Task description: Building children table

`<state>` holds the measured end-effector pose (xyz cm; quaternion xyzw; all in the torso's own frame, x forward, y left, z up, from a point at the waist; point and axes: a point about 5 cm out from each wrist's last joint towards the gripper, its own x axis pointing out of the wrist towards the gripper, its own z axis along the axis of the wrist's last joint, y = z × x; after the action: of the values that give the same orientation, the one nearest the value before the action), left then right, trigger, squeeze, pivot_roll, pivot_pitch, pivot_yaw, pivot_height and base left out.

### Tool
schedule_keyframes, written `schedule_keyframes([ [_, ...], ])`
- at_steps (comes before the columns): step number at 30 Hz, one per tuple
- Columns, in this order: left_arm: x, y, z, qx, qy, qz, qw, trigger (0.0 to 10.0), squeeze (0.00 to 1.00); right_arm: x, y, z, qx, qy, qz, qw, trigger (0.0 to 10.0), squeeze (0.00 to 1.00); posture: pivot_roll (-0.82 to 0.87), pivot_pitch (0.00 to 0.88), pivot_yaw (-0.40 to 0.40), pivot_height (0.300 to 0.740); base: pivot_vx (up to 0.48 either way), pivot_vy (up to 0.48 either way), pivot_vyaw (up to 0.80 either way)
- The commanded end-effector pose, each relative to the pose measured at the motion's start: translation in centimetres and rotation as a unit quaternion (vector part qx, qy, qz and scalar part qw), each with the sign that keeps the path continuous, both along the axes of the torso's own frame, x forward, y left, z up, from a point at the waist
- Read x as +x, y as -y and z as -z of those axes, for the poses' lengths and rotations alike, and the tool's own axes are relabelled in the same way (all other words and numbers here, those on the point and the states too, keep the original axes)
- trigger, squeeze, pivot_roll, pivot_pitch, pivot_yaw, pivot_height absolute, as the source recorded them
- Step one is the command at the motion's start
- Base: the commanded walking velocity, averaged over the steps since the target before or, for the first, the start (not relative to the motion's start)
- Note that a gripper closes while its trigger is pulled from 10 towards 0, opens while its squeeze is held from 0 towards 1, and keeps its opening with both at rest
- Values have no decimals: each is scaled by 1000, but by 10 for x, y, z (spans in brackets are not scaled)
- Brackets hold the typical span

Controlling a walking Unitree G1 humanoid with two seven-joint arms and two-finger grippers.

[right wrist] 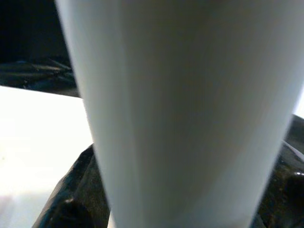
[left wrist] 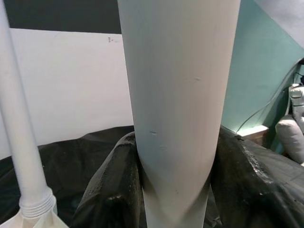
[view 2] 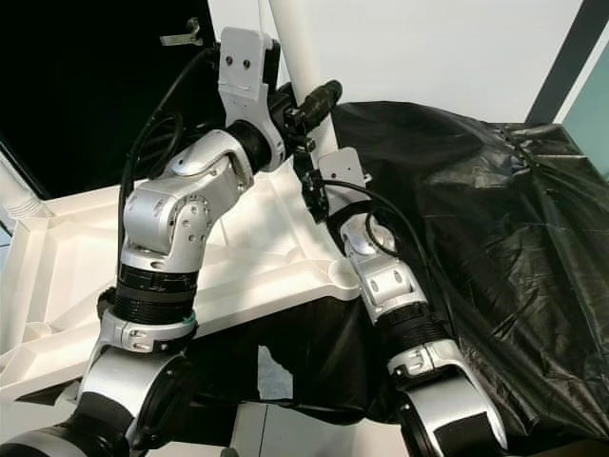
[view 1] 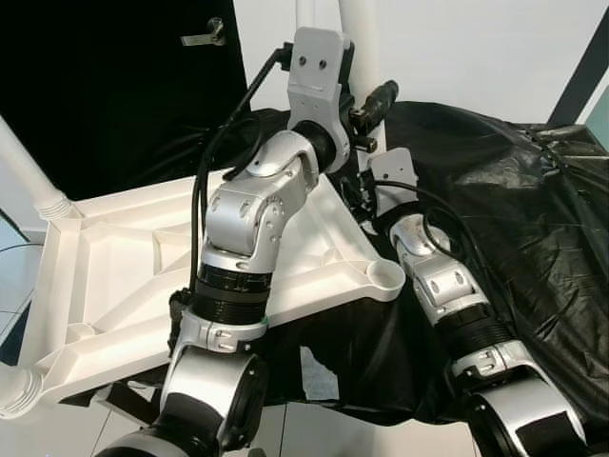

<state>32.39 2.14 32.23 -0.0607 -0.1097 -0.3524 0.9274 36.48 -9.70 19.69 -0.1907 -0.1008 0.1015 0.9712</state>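
Two pincers meet on one white table leg (left wrist: 178, 109), and you can see it best from the wrists. Your left pincer (left wrist: 175, 190) has its black fingers (left wrist: 114, 185) pressed against either side of the tapering leg, clamped on it. Your right pincer (right wrist: 180, 209) does the same, with dark finger pads (right wrist: 71, 199) hugging the leg from both sides, though that view is blurred.

From the head, your left arm (view 1: 252, 224) reaches up and forward to the leg (view 2: 303, 48), which rises upright over the near right corner of the upturned white tabletop (view 1: 124, 276). Your right arm (view 2: 390, 286) stretches in from the right to the same leg, lower down than the left.

Ribs show on the tabletop's underside, and a round socket (view 1: 388, 276) sits at its near right corner. Another white leg (view 1: 29, 167) stands screwed in at the far left corner, and a further one (view 1: 14, 390) sticks out at the near left corner. Crumpled black plastic sheeting (view 1: 504, 200) lies under and to the right of the tabletop. Behind it you have a white wall (view 2: 428, 48) and a dark door with a handle (view 1: 207, 36).
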Motion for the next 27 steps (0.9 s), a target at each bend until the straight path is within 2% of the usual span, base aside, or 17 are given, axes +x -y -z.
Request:
schedule_keyframes([
  [1, -6, 5, -11, 0, 18, 7, 1000, 10000, 0, 2, -6, -1, -18, 12, -1, 1000, 10000, 0, 46, 0, 24, 740, 0, 0, 0],
  [4, -7, 6, -12, 0, 19, 8, 1000, 10000, 0, 2, -6, 0, -18, 13, 4, 1000, 10000, 0, 44, 0, 26, 740, 0, 0, 0],
  [5, -7, 7, -12, 0, 19, 9, 1000, 10000, 0, 3, -7, 0, -18, 13, 5, 1000, 9255, 0, 44, 0, 26, 740, 0, 0, 0],
  [6, -7, 7, -12, 0, 19, 9, 1000, 10000, 0, 3, -7, 0, -18, 13, 5, 1000, 9255, 0, 44, 0, 26, 740, 0, 0, 0],
  [7, -8, 9, -13, -1, 20, 11, 1000, 10000, 0, 3, -8, 2, -13, 14, 8, 1000, 2471, 0, 44, 0, 25, 740, 0, 0, 0],
  [9, -9, 10, -13, -1, 20, 12, 1000, 10000, 0, 3, -8, 3, -11, 14, 7, 1000, 1725, 0, 44, 0, 26, 740, 0, 0, 0],
  [12, -10, 11, -14, -1, 21, 13, 1000, 10000, 0, 3, -9, 3, -7, 15, 9, 1000, 1804, 0, 45, 0, 26, 740, 0, 0, 0],
  [13, -10, 11, -14, 0, 22, 13, 1000, 10000, 0, 3, -9, 3, -4, 15, 11, 1000, 353, 0, 47, 0, 25, 740, 0, 0, 0],
  [15, -10, 12, -14, 1, 22, 14, 1000, 10000, 0, 3, -8, 3, -3, 16, 12, 1000, 706, 0, 46, 0, 25, 740, 0, 0, 0],
  [18, -11, 12, -14, 2, 22, 14, 1000, 10000, 0, 4, -8, 2, -3, 20, 14, 1000, 0, 0, 47, 0, 26, 740, 0, 0, 0],
  [20, -11, 12, -14, 3, 23, 14, 1000, 10000, 0, 5, -8, 1, -5, 22, 15, 1000, 0, 0, 49, 0, 25, 740, 0, 0, 0],
  [21, -12, 13, -13, 4, 21, 19, 1000, 10000, 0, 6, -6, 2, 2, 21, 22, 1000, 1216, 0, 50, 0, 24, 740, 0, 0, 0],
  [22, -12, 13, -13, 4, 21, 19, 1000, 10000, 0, 6, -6, 2, 2, 21, 22, 1000, 1216, 0, 50, 0, 24, 740, 0, 0, 0],
  [23, -13, 13, -13, 0, 20, 26, 999, 10000, 702, 6, -6, 2, 2, 20, 24, 1000, 10000, 0, 52, 0, 23, 740, 0, 0, 0],
  [24, -13, 14, -13, -2, 20, 32, 999, 10000, 702, 6, -6, 2, 2, 20, 25, 999, 10000, 0, 52, 0, 23, 740, 0, 0, 0],
  [25, -14, 13, -13, -6, 22, 35, 999, 10000, 1000, 6, -6, 2, 8, 18, 26, 999, 10000, 0, 54, 0, 23, 740, 0, 0, 0],
  [27, -15, 12, -13, -8, 26, 39, 999, 10000, 1000, 6, -5, 1, 14, 16, 29, 999, 10000, 0, 56, 0, 22, 740, 0, 0, 0],
])
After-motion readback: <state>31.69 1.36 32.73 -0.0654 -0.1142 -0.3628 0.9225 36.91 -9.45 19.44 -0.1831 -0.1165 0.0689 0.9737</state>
